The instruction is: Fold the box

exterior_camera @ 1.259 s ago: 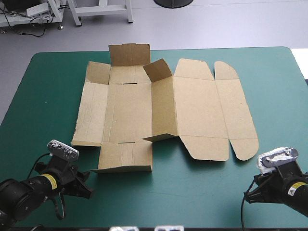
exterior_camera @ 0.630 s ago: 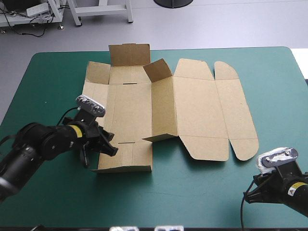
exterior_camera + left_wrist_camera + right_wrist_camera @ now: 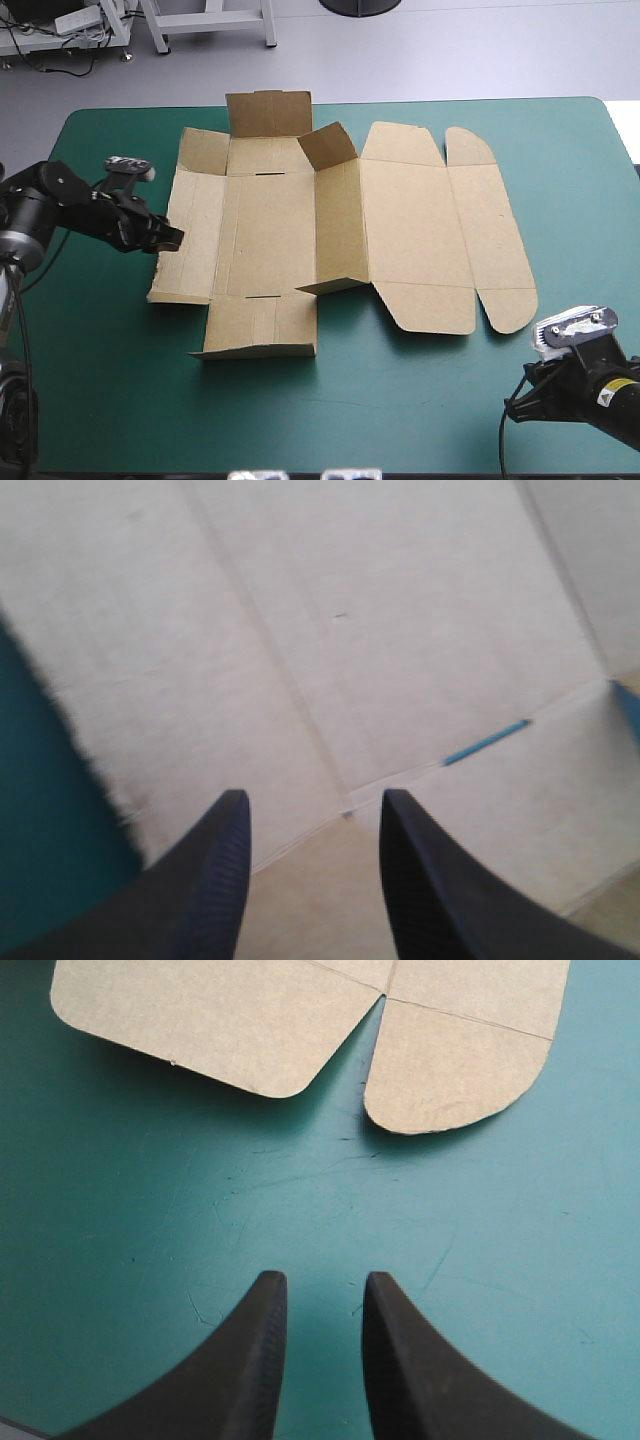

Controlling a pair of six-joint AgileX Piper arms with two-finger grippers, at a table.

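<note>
Brown box (image 3: 400,230) lies mostly flat, far flaps raised. I see the left gripper (image 3: 310,798) spread over its left panel, and the right gripper (image 3: 318,1278) spread over the teal-green cover (image 3: 140,1210).

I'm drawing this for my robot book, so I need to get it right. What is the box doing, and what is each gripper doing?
Box: spread out, mostly flat, not yet folded.
Far flap: standing up.
Left gripper: open, over the box's left edge, holding nothing.
Right gripper: open, over bare cover, short of the box's rounded near flaps, holding nothing.
</note>
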